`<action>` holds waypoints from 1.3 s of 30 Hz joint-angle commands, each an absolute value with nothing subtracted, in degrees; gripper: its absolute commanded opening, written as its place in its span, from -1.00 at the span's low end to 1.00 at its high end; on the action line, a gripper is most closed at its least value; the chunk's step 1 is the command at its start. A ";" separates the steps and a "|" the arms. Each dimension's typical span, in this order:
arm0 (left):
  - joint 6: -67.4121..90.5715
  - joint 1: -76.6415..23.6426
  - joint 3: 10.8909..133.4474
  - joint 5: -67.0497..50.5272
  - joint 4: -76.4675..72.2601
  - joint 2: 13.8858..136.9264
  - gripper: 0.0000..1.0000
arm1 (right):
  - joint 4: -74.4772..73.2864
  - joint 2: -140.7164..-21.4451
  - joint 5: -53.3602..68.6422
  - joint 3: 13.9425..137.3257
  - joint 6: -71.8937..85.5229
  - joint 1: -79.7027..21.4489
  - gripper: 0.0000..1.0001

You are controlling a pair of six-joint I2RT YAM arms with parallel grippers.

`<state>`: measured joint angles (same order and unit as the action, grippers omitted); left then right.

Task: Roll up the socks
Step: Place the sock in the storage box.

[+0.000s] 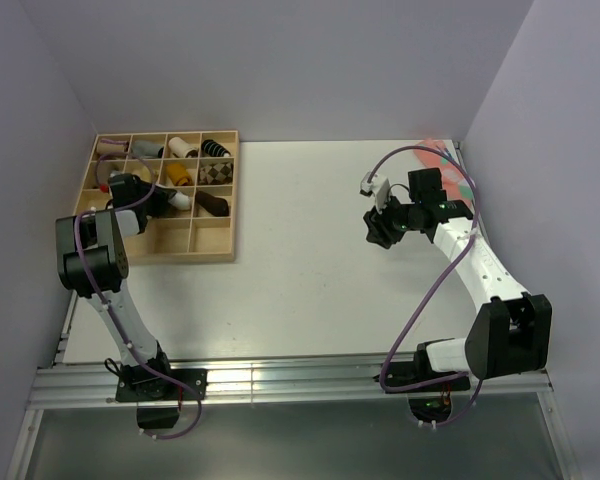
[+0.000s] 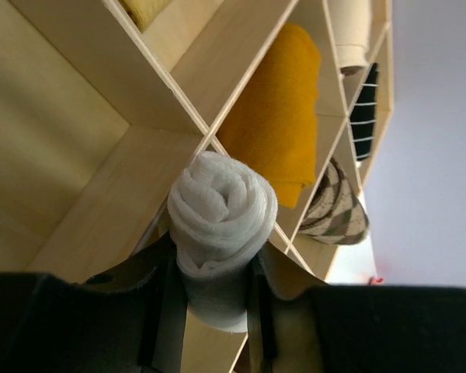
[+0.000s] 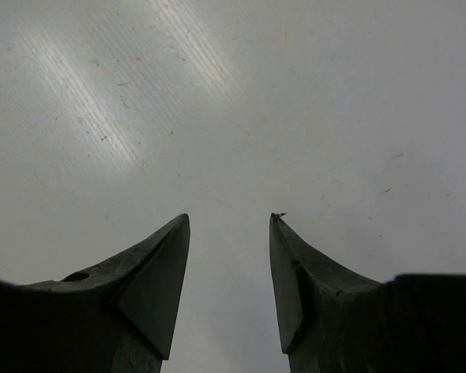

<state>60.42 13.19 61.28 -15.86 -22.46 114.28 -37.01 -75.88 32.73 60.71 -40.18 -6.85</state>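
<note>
Over a crossing of dividers in the compartmented pale wooden tray (image 1: 212,238), the rolled white fabric socks (image 2: 221,206) are gripped by the left tool (image 2: 215,268). The roll's long axis lies in line with the fingers, spiral end toward the wrist camera. Well apart, the right tool (image 3: 229,219) is held open and empty above the white surface (image 3: 295,93), so the left arm is judged nearer.

The socks (image 2: 221,214) are rolled into a stubby white cylinder (spiral end turned toward the wrist camera). The roll is clamped between the fingers of the left claw (image 2: 213,264) and positioned at a divider crossing of the wooden tray (image 2: 101,202).
</note>
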 commanded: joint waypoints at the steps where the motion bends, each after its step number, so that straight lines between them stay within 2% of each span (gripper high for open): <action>1: 56.17 12.84 66.25 -8.89 -9.34 116.36 -0.99 | -37.96 -76.11 34.28 61.52 -40.87 -6.50 0.05; 6: 55.72 11.69 70.83 -3.79 2.43 117.86 -0.99 | -39.19 -76.11 33.84 61.87 -41.48 -6.50 0.05; 18: 53.96 9.05 76.64 -0.26 13.88 120.41 -0.99 | -41.48 -75.59 32.78 62.58 -42.63 -6.50 0.05; 25: 58.96 8.88 77.44 3.42 21.00 120.85 -0.99 | -43.15 -75.15 32.43 62.67 -43.15 -6.50 0.05; 32: 60.38 8.09 81.38 7.64 27.59 121.64 -0.82 | -43.77 -72.95 31.12 61.35 -43.77 -6.50 0.05; 34: 61.34 7.38 82.00 9.66 29.53 120.86 -0.64 | -43.94 -72.60 31.03 61.08 -43.86 -6.50 0.05; 39: 62.31 6.77 82.52 11.77 30.75 119.79 -0.46 | -44.56 -71.72 30.85 60.73 -44.12 -6.50 0.05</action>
<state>62.13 6.50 82.96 5.43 18.61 118.87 -43.51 -73.89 31.07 60.71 -43.38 -6.85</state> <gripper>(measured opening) 0.340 0.528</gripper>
